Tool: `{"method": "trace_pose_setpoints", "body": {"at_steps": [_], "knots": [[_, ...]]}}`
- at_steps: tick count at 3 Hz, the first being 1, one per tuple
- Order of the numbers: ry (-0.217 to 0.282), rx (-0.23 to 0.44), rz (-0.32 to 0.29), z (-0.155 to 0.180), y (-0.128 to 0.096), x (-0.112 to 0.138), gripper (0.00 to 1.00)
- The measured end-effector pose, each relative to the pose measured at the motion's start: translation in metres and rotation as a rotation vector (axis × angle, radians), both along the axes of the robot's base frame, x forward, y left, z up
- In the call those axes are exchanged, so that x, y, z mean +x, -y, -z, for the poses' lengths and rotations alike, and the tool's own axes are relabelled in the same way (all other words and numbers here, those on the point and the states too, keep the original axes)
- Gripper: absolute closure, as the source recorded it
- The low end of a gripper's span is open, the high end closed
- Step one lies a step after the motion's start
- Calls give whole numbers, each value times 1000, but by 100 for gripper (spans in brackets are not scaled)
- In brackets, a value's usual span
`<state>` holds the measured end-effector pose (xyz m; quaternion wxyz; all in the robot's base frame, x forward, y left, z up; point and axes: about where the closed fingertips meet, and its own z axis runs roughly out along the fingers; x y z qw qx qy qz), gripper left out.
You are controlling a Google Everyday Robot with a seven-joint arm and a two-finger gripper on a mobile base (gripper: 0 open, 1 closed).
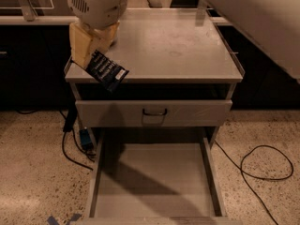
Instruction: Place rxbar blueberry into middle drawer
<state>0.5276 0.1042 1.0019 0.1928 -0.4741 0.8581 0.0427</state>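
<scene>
My gripper (89, 48) hangs over the front left corner of the cabinet top (178, 46), with its tan fingers (82, 43) shut on the rxbar blueberry (107, 71). The bar is a dark navy wrapper with white lettering, tilted down to the right, above the cabinet's front edge. The middle drawer (154, 182) is pulled open below, a wide light-grey tray with a bare floor and low side walls. The bar is above and to the left of the drawer's opening.
A closed grey drawer front with a small black handle (154, 112) sits just above the open drawer. Black cables (267, 165) lie on the speckled floor to the right, and a cable with a plug (84, 137) to the left. My white arm (262, 18) fills the upper right.
</scene>
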Motion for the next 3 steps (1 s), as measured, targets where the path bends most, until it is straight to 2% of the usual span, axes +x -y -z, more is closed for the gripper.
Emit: {"method": "trace_pose_setpoints", "body": {"at_steps": [1,2,3], "knots": [[-17,6,1,22,13,11,100],[-63,39,19,75,47,16,100],[-112,42,34,125,76,13,100]]}}
